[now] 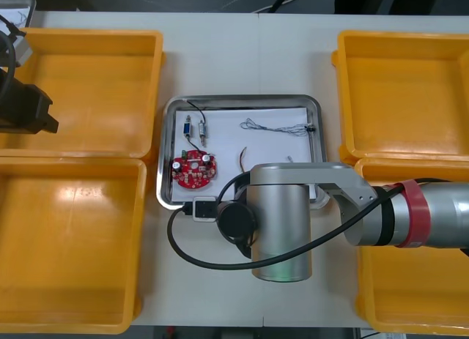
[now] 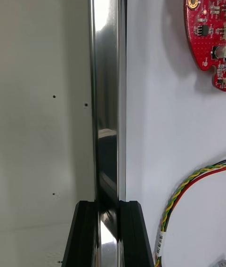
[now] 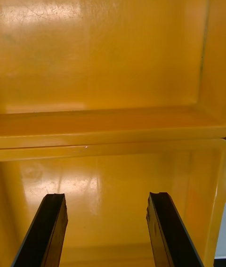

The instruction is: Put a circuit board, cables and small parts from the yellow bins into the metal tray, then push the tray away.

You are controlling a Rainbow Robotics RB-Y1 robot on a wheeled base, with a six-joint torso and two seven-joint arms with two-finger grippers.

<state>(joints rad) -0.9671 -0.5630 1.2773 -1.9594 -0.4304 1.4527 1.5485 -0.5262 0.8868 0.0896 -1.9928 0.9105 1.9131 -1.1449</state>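
While my right gripper [image 2: 108, 205] pinches the near rim of the metal tray [image 1: 242, 99] at 6 o'clock, the tray (circuit board [image 1: 194, 170] inside at 7 o'clock) lies toward 12 o'clock, where I judge the push goes; my left gripper [image 3: 107, 229] hangs open at 9 o'clock.

Pinches the shiny rim of the metal tray [image 2: 107, 83] with the right gripper [image 2: 108, 206], one black finger outside over the light table [image 2: 42, 107], the other inside. Shows a round red circuit board [image 2: 209, 22] on the white floor, apart from that rim, and a red and yellow cable [image 2: 186, 189] curling near the inner finger.
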